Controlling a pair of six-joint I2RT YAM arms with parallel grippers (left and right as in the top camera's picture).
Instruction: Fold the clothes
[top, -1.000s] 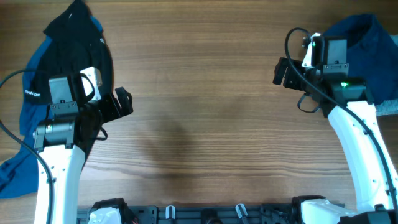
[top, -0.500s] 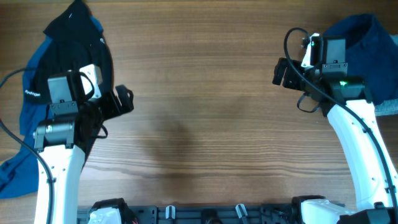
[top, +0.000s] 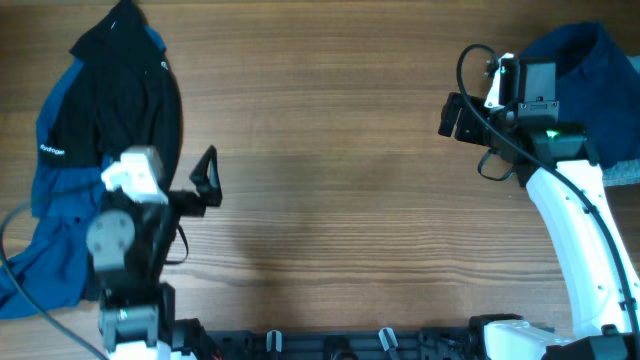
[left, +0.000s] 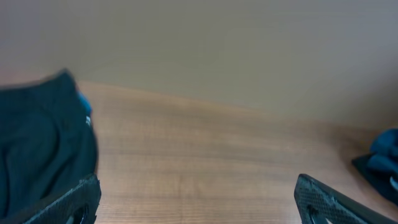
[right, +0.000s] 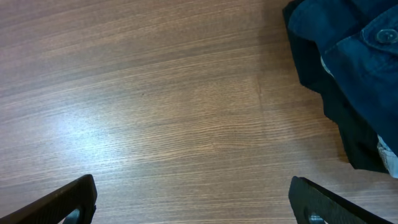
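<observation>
A black and royal-blue jacket (top: 110, 90) with a small white logo lies crumpled at the table's left; it also shows in the left wrist view (left: 37, 143). Dark navy shorts (top: 590, 65) lie heaped at the far right; the right wrist view (right: 348, 62) shows them with a button at its upper right. My left gripper (top: 205, 175) is open and empty, just right of the jacket, with its camera looking level across the table (left: 199, 208). My right gripper (top: 452, 115) is open and empty above bare wood, left of the shorts (right: 199, 202).
The wooden table (top: 320, 180) stretches between the two heaps. A pale bit of cloth (top: 622, 175) shows at the right edge below the shorts. A plain wall (left: 217, 43) stands behind the table's far edge. The arm bases stand along the front edge.
My left arm has risen a little and tilted its wrist up. The right arm and both garments have not moved.
</observation>
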